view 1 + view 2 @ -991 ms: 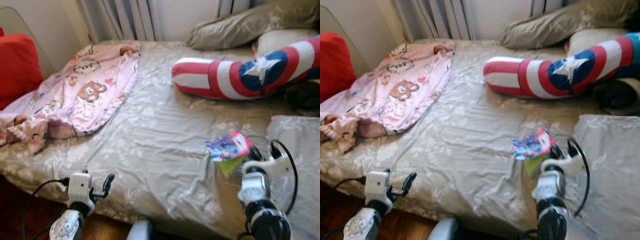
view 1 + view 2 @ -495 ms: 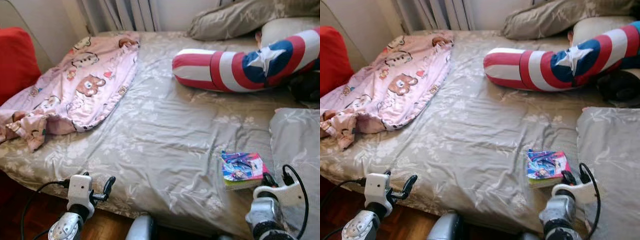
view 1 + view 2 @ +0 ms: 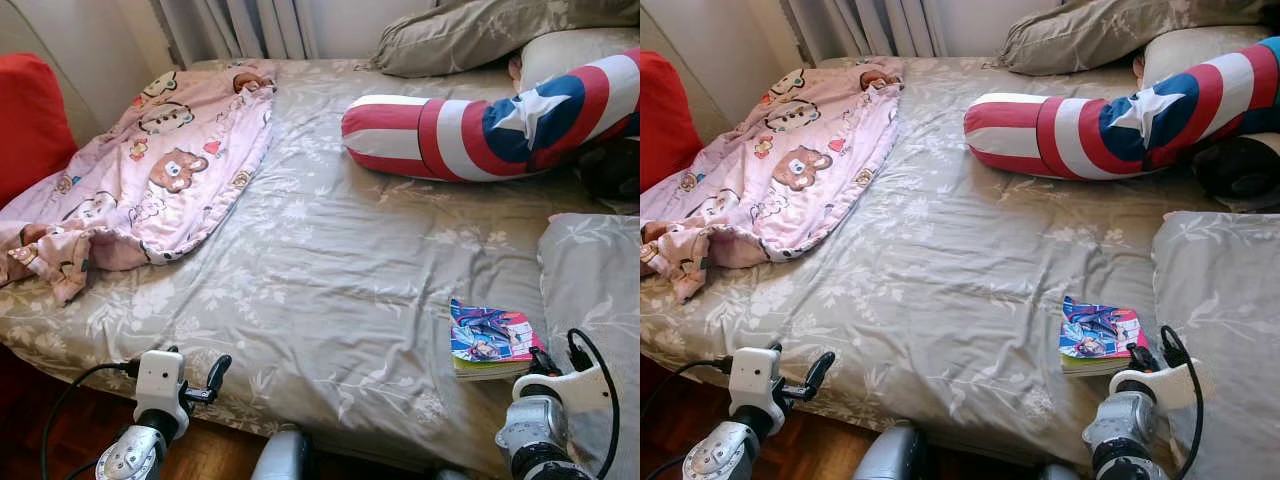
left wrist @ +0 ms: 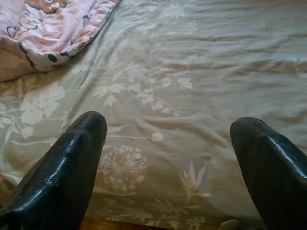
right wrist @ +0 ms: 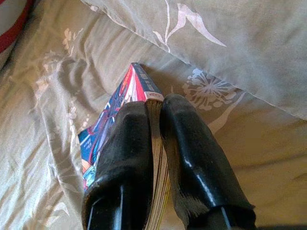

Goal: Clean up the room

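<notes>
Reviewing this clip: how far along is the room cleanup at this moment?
Early. Nothing looks put away yet. In hand: the right gripper is shut on the comic book, which sits at the bed's near edge beside a grey pillow. The left gripper is open over the floral bedsheet. Left: the pink bear blanket lies crumpled and the striped star bolster sits across the bed.

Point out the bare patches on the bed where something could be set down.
Widest bare patch: mid-bed sheet between the pink blanket and the book held by the right gripper, below the striped pillow. The near edge before the left gripper is free too. The right side is crowded with pillows.
</notes>
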`<state>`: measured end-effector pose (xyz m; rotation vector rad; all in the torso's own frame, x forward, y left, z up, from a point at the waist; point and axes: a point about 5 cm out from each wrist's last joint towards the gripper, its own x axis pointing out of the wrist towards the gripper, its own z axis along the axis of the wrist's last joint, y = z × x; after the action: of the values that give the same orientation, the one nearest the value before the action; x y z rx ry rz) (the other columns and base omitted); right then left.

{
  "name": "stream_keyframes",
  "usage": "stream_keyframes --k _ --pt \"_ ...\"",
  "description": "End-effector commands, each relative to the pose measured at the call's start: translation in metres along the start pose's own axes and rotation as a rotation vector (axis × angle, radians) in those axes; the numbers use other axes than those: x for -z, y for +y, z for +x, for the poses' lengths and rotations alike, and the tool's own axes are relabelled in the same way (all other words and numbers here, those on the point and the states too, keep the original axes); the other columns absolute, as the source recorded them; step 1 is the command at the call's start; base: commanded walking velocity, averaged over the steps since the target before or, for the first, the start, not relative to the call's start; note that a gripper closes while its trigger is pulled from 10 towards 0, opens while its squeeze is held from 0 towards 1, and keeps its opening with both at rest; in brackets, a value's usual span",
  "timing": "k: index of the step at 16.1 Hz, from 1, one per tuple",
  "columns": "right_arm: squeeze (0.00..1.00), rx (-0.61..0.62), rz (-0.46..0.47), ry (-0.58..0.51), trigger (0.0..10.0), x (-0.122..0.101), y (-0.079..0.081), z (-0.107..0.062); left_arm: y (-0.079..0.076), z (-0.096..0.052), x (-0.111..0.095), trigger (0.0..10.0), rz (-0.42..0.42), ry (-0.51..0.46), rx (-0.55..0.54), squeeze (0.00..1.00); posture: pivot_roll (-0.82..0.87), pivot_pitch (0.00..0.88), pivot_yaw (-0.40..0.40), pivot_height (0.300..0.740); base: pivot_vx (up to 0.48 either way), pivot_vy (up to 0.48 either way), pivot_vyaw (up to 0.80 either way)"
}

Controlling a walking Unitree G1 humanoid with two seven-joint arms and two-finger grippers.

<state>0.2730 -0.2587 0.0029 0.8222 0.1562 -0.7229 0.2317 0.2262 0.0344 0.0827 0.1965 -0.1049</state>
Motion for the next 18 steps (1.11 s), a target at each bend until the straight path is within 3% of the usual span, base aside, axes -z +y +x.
stream_keyframes --k 1,6,9,11,16,17,18 --pt "0.00 0.027 -0.024 0.038 10.0 0.010 -0.008 -0.005 0.003 -0.004 0.001 10.0 0.013 0.016 -0.005 0.00 0.16 0.167 0.128 0.665 0.000 0.000 0.00" --pt "0.00 0.131 -0.073 0.060 10.0 0.010 -0.027 -0.008 0.002 -0.005 0.001 10.0 0.010 0.019 -0.001 0.00 0.16 0.171 0.128 0.665 0.000 0.000 0.00" --pt "0.00 0.138 -0.080 0.056 10.0 0.009 -0.027 -0.007 0.001 -0.005 0.002 10.0 0.009 0.025 0.002 0.00 0.16 0.174 0.129 0.665 0.000 0.000 0.00" --pt "0.00 0.130 -0.159 0.090 10.0 0.008 -0.027 -0.006 0.001 -0.005 0.003 10.0 0.008 0.031 0.005 0.00 0.16 0.174 0.130 0.665 0.000 0.000 0.00" --pt "0.00 0.115 -0.214 0.068 10.0 -0.003 -0.027 -0.001 0.002 -0.004 0.003 10.0 0.010 0.036 0.006 0.00 0.15 0.171 0.132 0.665 0.000 0.000 0.00" --pt "0.45 0.112 -0.218 0.069 10.0 -0.003 -0.027 -0.001 0.002 -0.004 0.003 10.0 0.009 0.037 0.007 0.00 0.15 0.173 0.132 0.665 0.000 0.000 0.00" --pt "1.00 0.113 -0.219 0.069 10.0 -0.003 -0.028 -0.001 0.001 -0.004 0.003 10.0 0.008 0.037 0.008 0.00 0.15 0.172 0.133 0.665 0.000 0.000 0.00"
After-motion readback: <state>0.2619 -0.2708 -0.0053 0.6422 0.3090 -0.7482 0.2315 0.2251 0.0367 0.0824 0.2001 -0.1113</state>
